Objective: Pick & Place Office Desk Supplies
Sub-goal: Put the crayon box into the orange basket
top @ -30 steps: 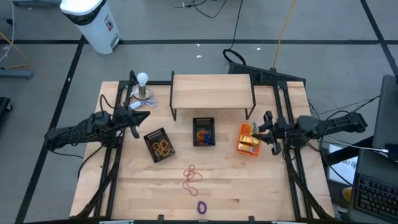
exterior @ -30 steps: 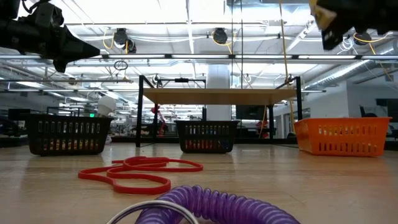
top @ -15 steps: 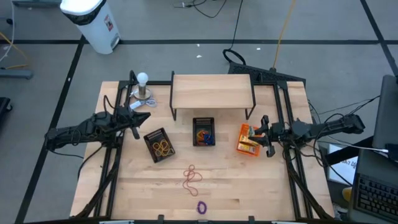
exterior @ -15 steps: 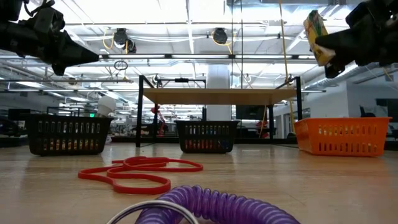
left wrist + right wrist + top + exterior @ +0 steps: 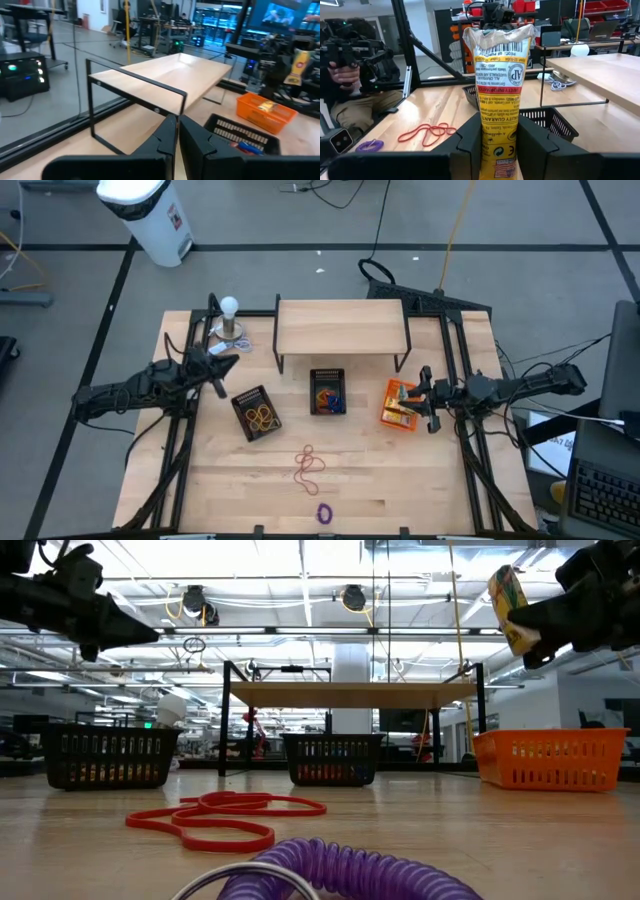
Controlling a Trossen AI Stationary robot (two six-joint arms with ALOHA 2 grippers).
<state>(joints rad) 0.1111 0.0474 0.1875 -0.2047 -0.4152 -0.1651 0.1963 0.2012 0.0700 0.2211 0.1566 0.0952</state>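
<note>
the worktop [image 5: 400, 480] is carrying a wooden shelf [image 5: 340, 327] at the back and three bins in front of it. the right gripper [image 5: 428, 398] is hovering above the orange bin [image 5: 398, 405], its fingers [image 5: 535, 140] pinching a yellow packet [image 5: 498, 95] held upright above the worktop. the left gripper [image 5: 222, 366] is waiting in the air behind the left black mesh bin [image 5: 255, 412], its fingers pressed together. red rubber bands [image 5: 309, 465] are lying loose near the front, with a purple coil [image 5: 323, 513] at the edge.
</note>
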